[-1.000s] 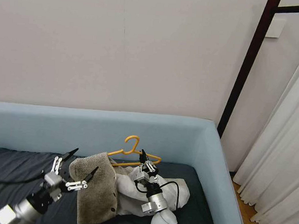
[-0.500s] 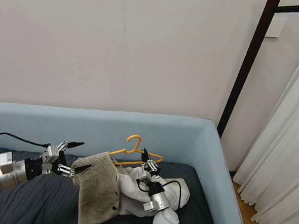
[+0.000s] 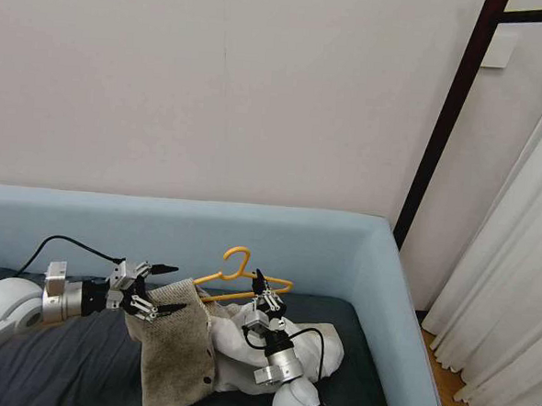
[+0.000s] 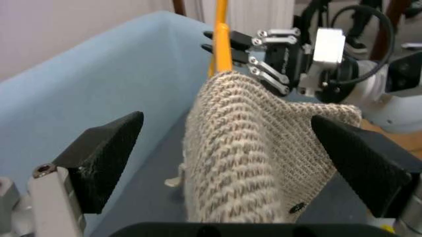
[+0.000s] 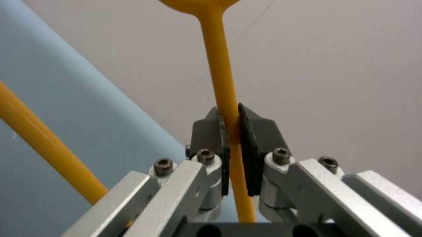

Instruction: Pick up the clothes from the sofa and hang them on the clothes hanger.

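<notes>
Head view | dressing hanger (image 3: 237, 256) | our right gripper (image 3: 262, 293) pinches it; left gripper (image 3: 166, 289) spread astride sweater (image 3: 177, 349) | next: we likely clamp its shoulder

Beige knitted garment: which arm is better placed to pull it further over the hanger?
Left, I think. The left gripper is open and straddles the upper edge of the beige knitted garment. The right gripper is shut on the yellow hanger, so it is not free.

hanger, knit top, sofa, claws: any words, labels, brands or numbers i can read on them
None: no readable text in any view.
The yellow hanger, knitted garment, sofa and left claw carry no words, labels or numbers; the right claw has a small white word, too blurred to read.
</notes>
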{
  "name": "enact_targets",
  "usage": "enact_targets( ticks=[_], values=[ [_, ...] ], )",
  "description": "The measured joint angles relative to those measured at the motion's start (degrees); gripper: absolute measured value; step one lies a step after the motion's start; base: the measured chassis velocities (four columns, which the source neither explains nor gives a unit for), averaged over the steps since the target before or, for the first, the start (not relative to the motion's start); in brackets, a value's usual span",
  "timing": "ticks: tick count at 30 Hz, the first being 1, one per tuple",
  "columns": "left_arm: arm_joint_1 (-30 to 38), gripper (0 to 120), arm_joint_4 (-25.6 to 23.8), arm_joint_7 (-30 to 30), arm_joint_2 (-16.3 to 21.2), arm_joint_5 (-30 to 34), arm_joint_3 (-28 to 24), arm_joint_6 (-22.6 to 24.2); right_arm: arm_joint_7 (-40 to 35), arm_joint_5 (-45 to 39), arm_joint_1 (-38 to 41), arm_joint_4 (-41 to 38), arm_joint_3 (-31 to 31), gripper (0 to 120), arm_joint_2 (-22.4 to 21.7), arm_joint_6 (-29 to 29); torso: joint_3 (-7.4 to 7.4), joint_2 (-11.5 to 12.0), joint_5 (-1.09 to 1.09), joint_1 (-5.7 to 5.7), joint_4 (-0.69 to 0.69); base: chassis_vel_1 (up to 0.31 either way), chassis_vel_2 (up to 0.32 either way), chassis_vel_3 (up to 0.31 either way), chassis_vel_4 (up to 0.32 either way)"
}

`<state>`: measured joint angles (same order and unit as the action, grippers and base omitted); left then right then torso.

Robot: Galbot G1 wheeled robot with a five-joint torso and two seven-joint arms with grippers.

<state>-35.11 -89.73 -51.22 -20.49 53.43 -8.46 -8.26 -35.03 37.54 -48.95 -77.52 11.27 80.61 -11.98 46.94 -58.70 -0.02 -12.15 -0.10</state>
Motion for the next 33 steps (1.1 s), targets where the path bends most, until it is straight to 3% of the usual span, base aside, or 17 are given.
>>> enact_targets(
  ticks=[4, 14, 28, 33],
  values=[
    [3.5, 95, 1.4, -3.4, -0.8, -1.4, -2.7, 1.6, 0.0, 0.3, 0.2, 0.1, -0.2, 5, 0.0, 0.0, 0.00, 0.0, 0.01, 0.00, 0.01, 0.000, 0.000, 0.000, 0.000],
    [15.8, 58, 7.3, -8.5, -4.9, -5.7, -13.9, 3.2, -0.4, 2.5, 0.2, -0.4, -1.5, 5, 0.4, 0.1, 0.00, 0.0, 0.02, 0.00, 0.01, 0.000, 0.000, 0.000, 0.000],
    [18.8, 11, 8.9, -12.9, -5.7, -8.2, -14.4, 4.4, -0.6, 2.7, 0.0, -0.7, -1.6, 5, 0.4, 0.6, -0.01, 0.0, 0.02, 0.00, 0.02, 0.000, 0.000, 0.000, 0.000],
    [18.7, 10, 9.6, -13.0, -6.1, -9.3, -13.7, 4.4, -0.8, 2.7, -0.3, -0.9, -1.3, 5, 0.4, 0.8, 0.00, 0.0, 0.02, 0.00, 0.02, 0.000, 0.000, 0.000, 0.000]
  ],
)
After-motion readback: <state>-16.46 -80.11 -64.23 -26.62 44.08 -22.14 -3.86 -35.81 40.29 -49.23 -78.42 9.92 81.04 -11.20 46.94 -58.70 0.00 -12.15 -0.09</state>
